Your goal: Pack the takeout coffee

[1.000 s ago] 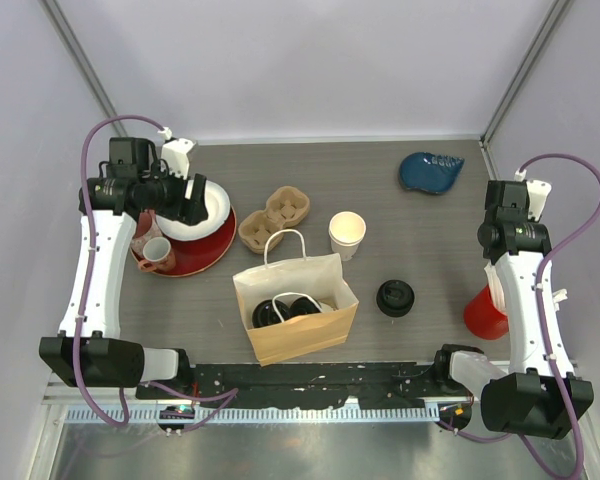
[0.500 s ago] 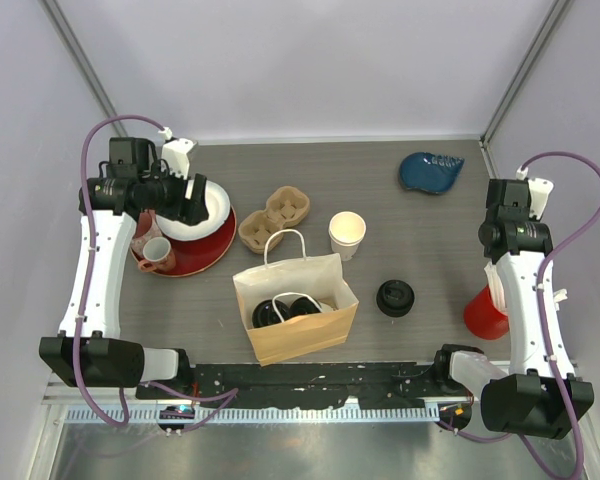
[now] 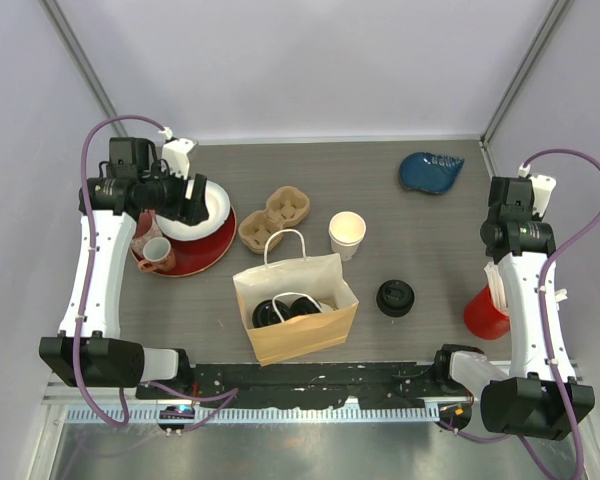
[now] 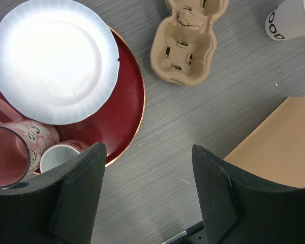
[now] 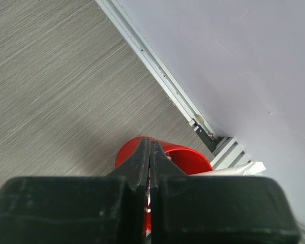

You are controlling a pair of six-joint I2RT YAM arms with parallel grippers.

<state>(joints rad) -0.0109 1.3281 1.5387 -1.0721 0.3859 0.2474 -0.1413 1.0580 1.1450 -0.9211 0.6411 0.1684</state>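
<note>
The left pincer [image 4: 148,152] stands wide open and holds nothing. It hangs over bare table [image 4: 193,117] just beside the rim of a red plate [image 4: 127,117], which carries a white paper plate [image 4: 56,61], a patterned pink mug [image 4: 20,147] and a small cup [image 4: 58,155]. The right pincer [image 5: 149,147] is closed tight, finger against finger with nothing between, directly above a red cup [image 5: 183,155].

The only writing is a few black letters on an unlidded white paper cup [image 4: 292,20], seemingly "OOD", cut off by the frame edge.

The two takeout coffee cups [image 3: 271,312] stand in the brown paper bag [image 3: 310,325], black lids showing. The bag is to the right of the left pincer and nearer the arm bases, and well apart from the right pincer, on its left. A cardboard cup carrier [image 4: 185,46] lies to the right of the left pincer.
</note>
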